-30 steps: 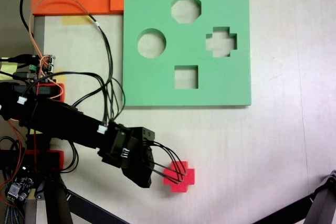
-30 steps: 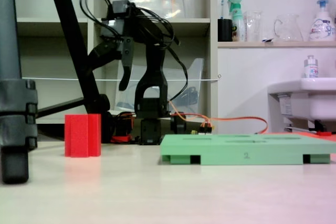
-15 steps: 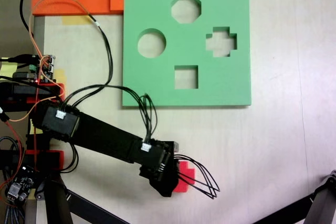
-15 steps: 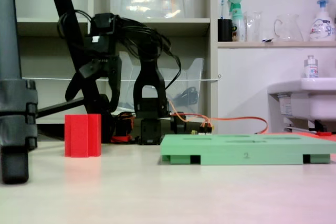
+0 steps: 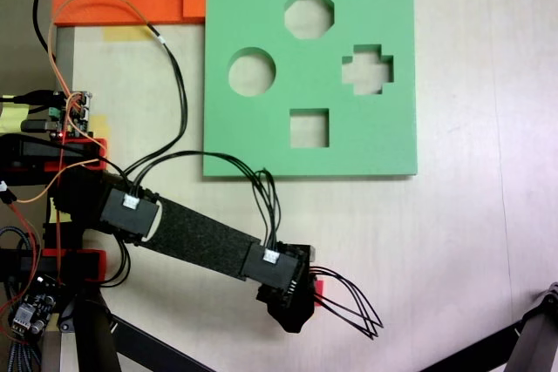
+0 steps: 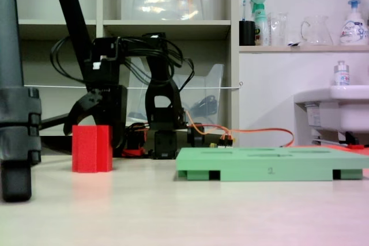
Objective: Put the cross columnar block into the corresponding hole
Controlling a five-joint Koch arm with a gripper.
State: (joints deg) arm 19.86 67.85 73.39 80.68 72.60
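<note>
- From the top camera I see the gripper low over the red cross block; the arm covers nearly all of the block and only a small red corner shows.
- From the side camera the red cross block stands upright on the table, well to the left of the green board.
- In that side camera the gripper has its jaws partly open, one curved jaw to the left of the block top and the other behind its right side. I cannot tell if a jaw touches the foam.
- The plus-shaped hole is on the right part of the green board in the top camera, with nothing inside, and far from the block.
</note>
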